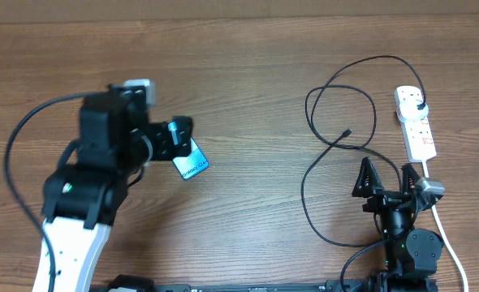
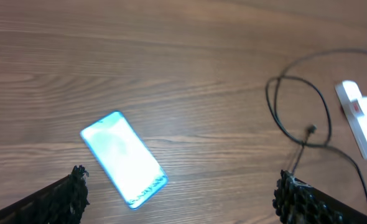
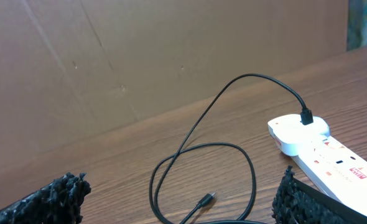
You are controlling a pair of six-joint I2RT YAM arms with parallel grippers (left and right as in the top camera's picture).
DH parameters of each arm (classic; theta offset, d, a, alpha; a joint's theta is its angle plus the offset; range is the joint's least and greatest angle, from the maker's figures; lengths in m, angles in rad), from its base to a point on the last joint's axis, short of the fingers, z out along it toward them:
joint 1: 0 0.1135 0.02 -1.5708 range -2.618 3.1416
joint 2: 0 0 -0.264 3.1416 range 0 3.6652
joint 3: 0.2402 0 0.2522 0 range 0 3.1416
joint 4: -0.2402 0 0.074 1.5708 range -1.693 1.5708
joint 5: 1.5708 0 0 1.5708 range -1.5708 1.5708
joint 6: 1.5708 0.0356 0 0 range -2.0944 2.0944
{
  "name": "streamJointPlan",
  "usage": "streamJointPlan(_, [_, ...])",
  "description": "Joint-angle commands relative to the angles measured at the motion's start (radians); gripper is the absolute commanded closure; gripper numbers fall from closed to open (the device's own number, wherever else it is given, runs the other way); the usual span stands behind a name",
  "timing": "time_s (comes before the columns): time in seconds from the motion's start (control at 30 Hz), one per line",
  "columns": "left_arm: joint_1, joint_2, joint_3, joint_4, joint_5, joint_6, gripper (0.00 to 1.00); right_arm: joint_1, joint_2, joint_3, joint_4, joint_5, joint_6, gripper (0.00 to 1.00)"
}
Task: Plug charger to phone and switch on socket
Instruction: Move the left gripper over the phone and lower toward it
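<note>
Hovering at the table's (image 1: pixel 248 49) 9 o'clock side, the left gripper (image 1: pixel 180 136) has its jaws spread wide with nothing between them. The phone (image 1: pixel 194 166) lies flat on the wood at the gripper's 5 o'clock, its screen lit pale blue. From overhead the gripper hides its upper end. The left wrist view shows it whole and skewed, lying ahead of the two fingers (image 2: pixel 68 194). Well apart toward 3 o'clock the charger (image 3: pixel 255 76) lies in loose loops, its free connector (image 1: pixel 347 131) resting on bare wood. Its plug (image 1: pixel 419 106) sits in the 12 o'clock end of the socket (image 1: pixel 422 139), near the table's 3 o'clock edge. I cannot tell how the switches are set. The right gripper (image 1: pixel 386 170) sits at the socket's 7 o'clock, jaws wide and empty.
</note>
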Motion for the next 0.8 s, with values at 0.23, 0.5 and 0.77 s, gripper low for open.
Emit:
streamJointPlan(0.23, [-0.048,0.239,0.034,-0.055,0.089,0.015,0.00,-0.001,-0.011,-0.010,0.006,0.010,-0.007,0.00])
streamJointPlan(0.5, [-0.048,0.358,0.034,-0.090,-0.204,-0.439,0.00,-0.001,-0.012,-0.010,0.006,0.010,-0.007,0.00])
streamJointPlan(0.77, [-0.044,0.520,0.034,-0.081,-0.177,-0.544,0.00,-0.001,-0.012,-0.010,0.006,0.010,-0.007,0.00])
